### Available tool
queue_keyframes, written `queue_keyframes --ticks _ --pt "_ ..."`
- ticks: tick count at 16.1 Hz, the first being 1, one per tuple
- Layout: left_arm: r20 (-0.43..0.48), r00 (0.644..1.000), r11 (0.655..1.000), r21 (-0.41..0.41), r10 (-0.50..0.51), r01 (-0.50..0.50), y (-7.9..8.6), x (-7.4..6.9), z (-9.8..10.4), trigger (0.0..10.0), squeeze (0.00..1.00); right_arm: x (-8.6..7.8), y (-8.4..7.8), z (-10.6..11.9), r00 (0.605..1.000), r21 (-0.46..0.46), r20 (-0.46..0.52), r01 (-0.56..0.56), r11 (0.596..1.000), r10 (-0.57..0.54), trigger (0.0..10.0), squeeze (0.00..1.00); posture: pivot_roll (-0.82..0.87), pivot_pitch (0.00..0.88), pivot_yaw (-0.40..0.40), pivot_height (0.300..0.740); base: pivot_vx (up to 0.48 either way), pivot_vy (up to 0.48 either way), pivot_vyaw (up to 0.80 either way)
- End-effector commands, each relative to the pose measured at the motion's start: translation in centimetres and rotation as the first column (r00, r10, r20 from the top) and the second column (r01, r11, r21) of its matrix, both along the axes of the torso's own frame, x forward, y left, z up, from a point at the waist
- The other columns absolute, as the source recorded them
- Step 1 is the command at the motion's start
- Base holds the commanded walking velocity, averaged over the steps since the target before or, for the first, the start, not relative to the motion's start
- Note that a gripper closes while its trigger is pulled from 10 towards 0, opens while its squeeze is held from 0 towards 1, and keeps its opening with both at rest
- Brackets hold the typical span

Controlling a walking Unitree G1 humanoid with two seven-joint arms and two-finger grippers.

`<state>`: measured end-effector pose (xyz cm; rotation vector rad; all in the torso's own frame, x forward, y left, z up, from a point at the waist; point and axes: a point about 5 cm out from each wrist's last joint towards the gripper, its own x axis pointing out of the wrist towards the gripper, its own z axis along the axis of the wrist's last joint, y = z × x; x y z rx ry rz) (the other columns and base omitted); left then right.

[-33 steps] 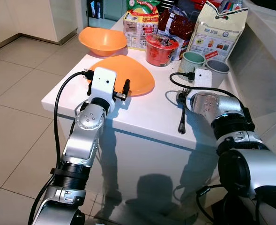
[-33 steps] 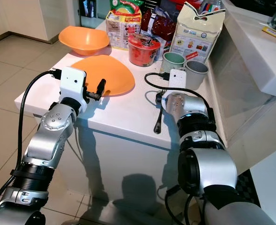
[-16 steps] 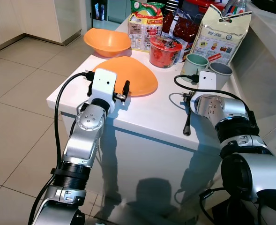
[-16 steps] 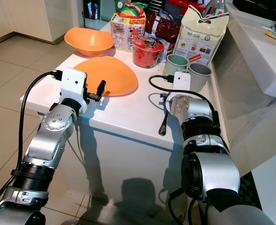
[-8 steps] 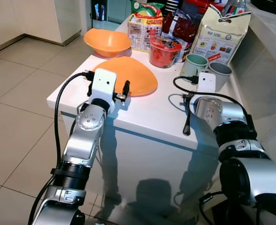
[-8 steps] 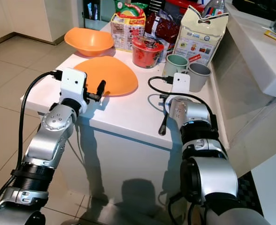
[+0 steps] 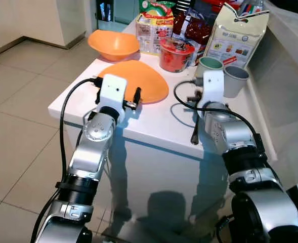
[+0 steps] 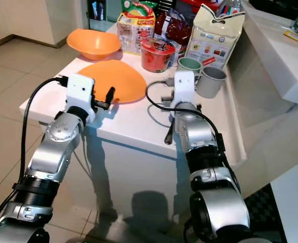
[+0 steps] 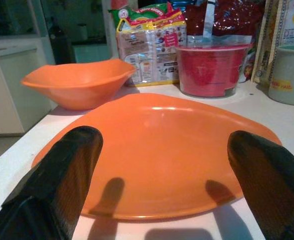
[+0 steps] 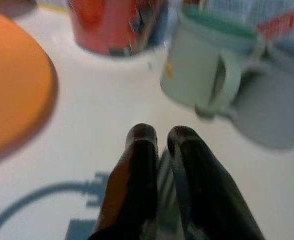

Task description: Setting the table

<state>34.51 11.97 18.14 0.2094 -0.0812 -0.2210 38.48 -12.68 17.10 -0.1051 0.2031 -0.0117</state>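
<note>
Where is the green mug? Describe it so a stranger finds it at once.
On the white table, look at the far side, before the tall cream bag. Two mugs stand side by side there; yours is the pale green mug beside the red noodle cup, not the grey mug.

Orange plate and bowl, red cup, mint mug, grey mug, white table.

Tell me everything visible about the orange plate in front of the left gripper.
The orange plate is wide, shallow and glossy, plastic-looking, with a rounded, slightly triangular outline. It lies flat on the white table, nothing on it. The left gripper is open, its fingers level with the near rim, not touching. The orange bowl sits behind it.
</note>
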Motion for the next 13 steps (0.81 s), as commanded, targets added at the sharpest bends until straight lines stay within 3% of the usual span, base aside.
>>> queue_keyframes --ticks 1,6,7,9,12,13 --pt "0.011 1.0 1.0 0.009 -0.021 0.021 -0.4 0.1 0.6 10.0 0.0 -0.2 -0.3 0.2 0.999 -0.026 0.04 0.007 1.0 -0.006 0.0 0.0 0.16 0.0 -0.118 0.74 0.0 0.0 0.0" --pt "0.012 1.0 1.0 0.015 -0.019 0.019 -0.2 0.1 0.8 10.0 0.0 -0.7 0.2 -0.5 0.998 -0.068 0.061 -0.001 0.998 0.006 0.0 0.0 0.17 0.0 -0.11 0.74 0.0 0.0 0.0" --pt "0.013 1.0 1.0 0.016 -0.019 0.019 -0.2 0.1 0.8 10.0 0.0 -0.8 0.2 -1.1 1.0 -0.062 0.02 0.012 0.998 -0.011 10.0 0.0 0.17 0.0 -0.11 0.74 0.0 0.0 0.0" --pt "0.012 1.0 1.0 0.019 -0.018 0.018 -0.1 0.1 0.8 10.0 0.0 -0.8 0.3 -1.3 0.998 -0.024 -0.039 0.042 0.999 -0.043 10.0 0.0 0.18 0.0 -0.104 0.74 0.0 0.0 0.0" --pt "0.012 1.0 1.0 0.022 -0.018 0.018 0.0 0.1 0.9 10.0 0.0 -0.7 0.3 0.3 0.999 -0.02 0.004 0.049 0.999 -0.049 10.0 0.0 0.17 0.0 -0.102 0.74 0.0 0.0 0.0" --pt "0.012 1.0 1.0 0.022 -0.02 0.019 -0.1 0.1 0.9 10.0 0.0 -0.8 0.3 0.4 0.999 -0.008 0.004 0.051 0.999 -0.051 10.0 1.0 0.17 0.0 -0.102 0.74 0.0 0.0 0.0"
